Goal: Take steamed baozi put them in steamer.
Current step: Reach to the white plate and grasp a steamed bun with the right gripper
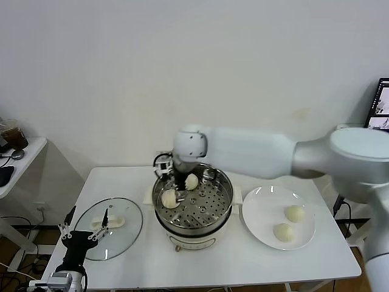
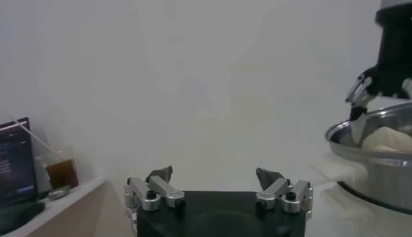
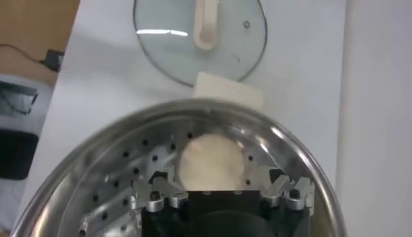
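Note:
The steamer [image 1: 223, 193] stands mid-table with two baozi on its perforated tray, one near the left rim [image 1: 169, 198] and one at the back [image 1: 192, 181]. My right gripper [image 1: 179, 190] reaches into the pot and is open. In the right wrist view its fingers [image 3: 159, 187] stand wide on either side of the left bun [image 3: 211, 160], apart from it; the bun rests on the tray. Two more baozi [image 1: 295, 213] [image 1: 283, 232] lie on the white plate [image 1: 261, 210]. My left gripper [image 1: 82, 234] is parked, open and empty, at the front left.
The glass lid [image 1: 121, 234] with its white handle lies flat left of the steamer, right by my left gripper. It also shows in the right wrist view [image 3: 161, 38]. A side table [image 1: 18, 164] stands at far left. The left wrist view shows the steamer's rim [image 2: 360, 129].

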